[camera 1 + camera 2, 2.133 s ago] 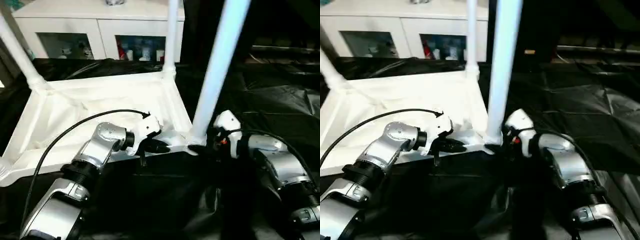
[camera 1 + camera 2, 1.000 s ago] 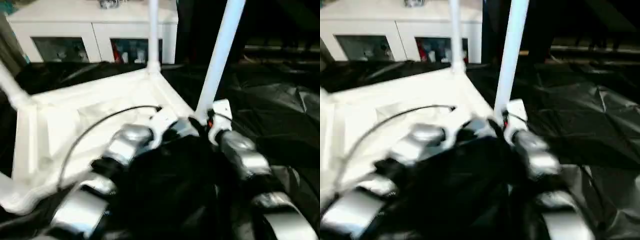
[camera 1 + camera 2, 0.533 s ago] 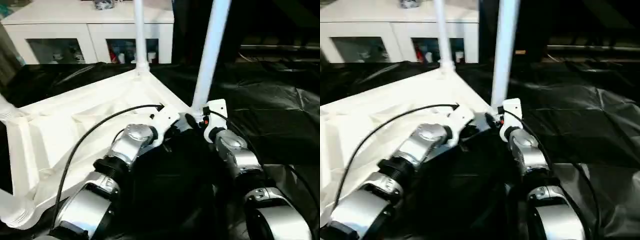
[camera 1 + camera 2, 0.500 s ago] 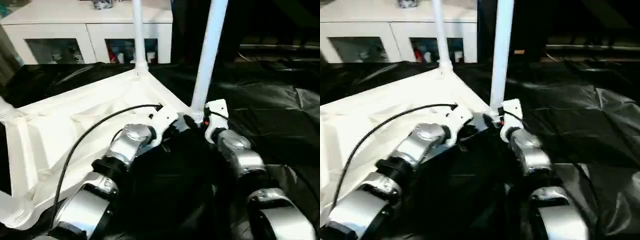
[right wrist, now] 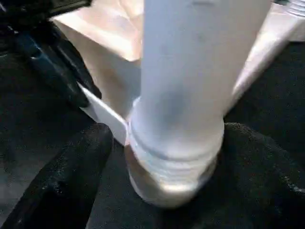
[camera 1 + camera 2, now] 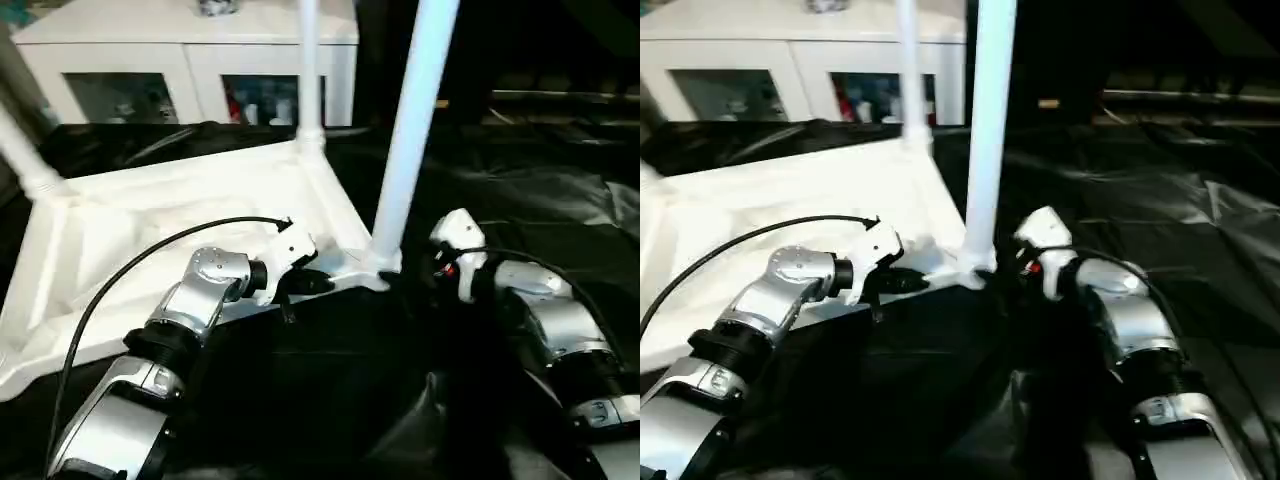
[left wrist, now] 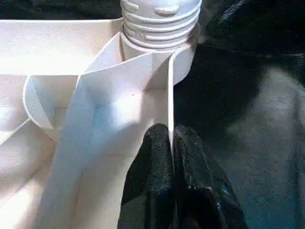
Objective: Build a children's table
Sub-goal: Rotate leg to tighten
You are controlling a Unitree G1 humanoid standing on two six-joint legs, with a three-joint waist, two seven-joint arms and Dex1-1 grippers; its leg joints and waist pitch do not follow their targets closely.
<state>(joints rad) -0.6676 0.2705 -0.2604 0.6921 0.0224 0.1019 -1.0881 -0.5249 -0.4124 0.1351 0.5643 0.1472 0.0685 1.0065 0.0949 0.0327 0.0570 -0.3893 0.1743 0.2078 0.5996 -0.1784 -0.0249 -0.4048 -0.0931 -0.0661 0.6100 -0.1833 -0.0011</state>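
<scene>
**Robot grips upturned children's table at its near corner**

The white children's table (image 6: 190, 215) lay upside down on a surface draped in black sheeting (image 6: 560, 200), its ribbed underside facing up and its legs standing in the corner sockets. The nearest leg (image 6: 410, 120) rose from the corner socket (image 7: 159, 36) closest to the robot, with another leg (image 6: 308, 70) upright at the far corner and a third (image 6: 25, 155) leaning at the left.

The left end effector (image 7: 170, 148) was pinched shut on the thin rim wall of the tabletop, just beside that near socket, one black finger on each side of the wall. The right end effector (image 5: 162, 157) stood wide, its two fingers (image 5: 71, 176) spread either side of the base of the nearest leg; whether they touched it could not be told.

Behind the table stood a white cabinet (image 6: 190, 60) with glass doors, small items visible inside.
</scene>
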